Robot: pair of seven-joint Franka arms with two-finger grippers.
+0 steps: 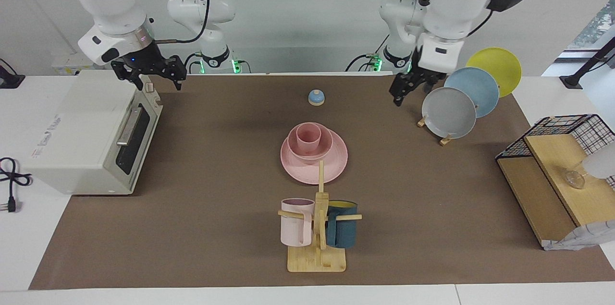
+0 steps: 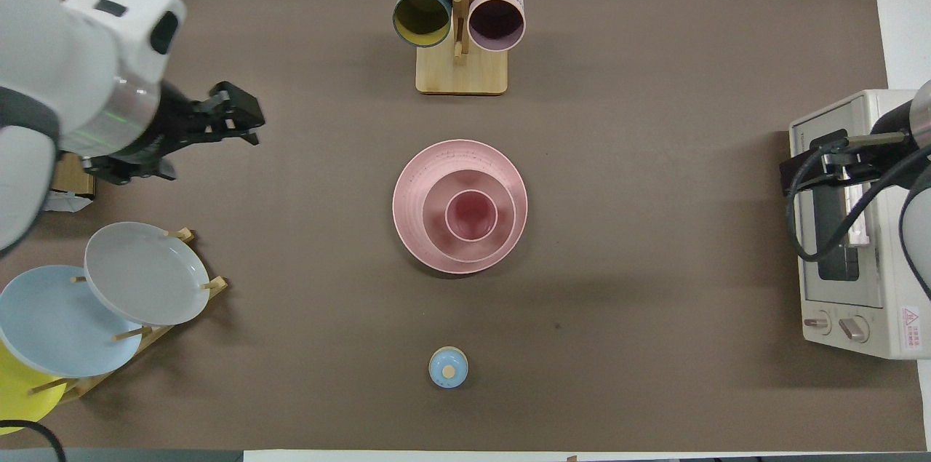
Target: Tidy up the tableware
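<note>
The salmon-pink plate lies at the middle of the mat. The pink bowl sits on it, and the pink cup stands upright in the bowl. My left gripper is open and empty, raised in the air beside the upright grey plate, well away from the stack. My right gripper is open and empty, waiting over the toaster oven's top edge.
A mug tree with a pale pink and a teal mug stands farther from the robots than the stack. A rack of grey, blue and yellow plates, a wooden shelf, a toaster oven and a small blue knob stand around.
</note>
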